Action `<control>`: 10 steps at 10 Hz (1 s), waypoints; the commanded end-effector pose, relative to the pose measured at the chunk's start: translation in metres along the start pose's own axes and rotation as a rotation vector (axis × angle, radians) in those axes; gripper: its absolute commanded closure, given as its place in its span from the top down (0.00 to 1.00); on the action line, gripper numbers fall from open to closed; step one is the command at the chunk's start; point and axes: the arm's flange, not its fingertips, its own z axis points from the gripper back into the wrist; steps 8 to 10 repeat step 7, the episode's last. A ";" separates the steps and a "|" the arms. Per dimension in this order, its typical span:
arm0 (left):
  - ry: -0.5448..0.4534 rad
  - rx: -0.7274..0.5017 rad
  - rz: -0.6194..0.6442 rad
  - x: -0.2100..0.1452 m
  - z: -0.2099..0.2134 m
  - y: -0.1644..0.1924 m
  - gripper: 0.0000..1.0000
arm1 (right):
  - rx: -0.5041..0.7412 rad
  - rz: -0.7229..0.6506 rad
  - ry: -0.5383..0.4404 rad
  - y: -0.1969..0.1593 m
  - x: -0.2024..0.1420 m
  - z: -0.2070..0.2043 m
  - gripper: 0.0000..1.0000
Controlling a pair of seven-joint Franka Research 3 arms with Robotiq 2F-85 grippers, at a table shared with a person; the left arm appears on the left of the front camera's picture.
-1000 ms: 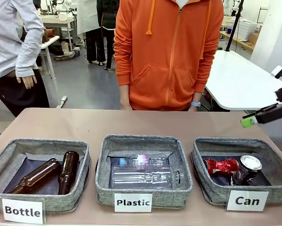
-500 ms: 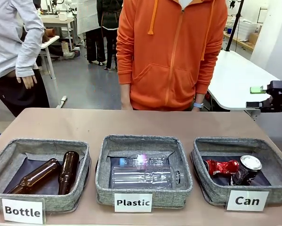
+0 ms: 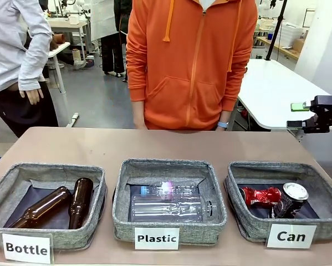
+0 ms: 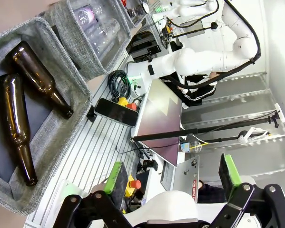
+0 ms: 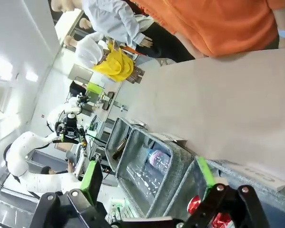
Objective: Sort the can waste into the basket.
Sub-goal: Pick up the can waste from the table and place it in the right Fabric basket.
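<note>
Both cans [image 3: 274, 199] lie in the Can basket [image 3: 321, 176], below the right fingers [image 3: 300, 115], parted and empty; left fingers [image 4: 171, 178] likewise.

Three baskets sit in a row along the table's [image 3: 166, 145] near edge. The Bottle basket [image 3: 46, 204] at nine o'clock holds two bottles [image 3: 57, 203]. The middle basket [image 3: 169, 200] holds plastic bottles [image 3: 168, 204]. The Can basket [image 3: 285, 200] at three o'clock holds both cans [image 3: 276, 198] side by side. A person [image 3: 190, 64] stands at twelve o'clock.
</note>
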 end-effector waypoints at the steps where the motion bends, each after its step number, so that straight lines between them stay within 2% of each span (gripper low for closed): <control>1: 0.003 -0.005 -0.008 0.000 0.000 -0.003 1.00 | -0.005 0.022 0.004 0.001 0.001 0.006 1.00; 10: 0.003 -0.005 -0.008 0.000 0.000 -0.003 1.00 | -0.005 0.022 0.004 0.001 0.001 0.006 1.00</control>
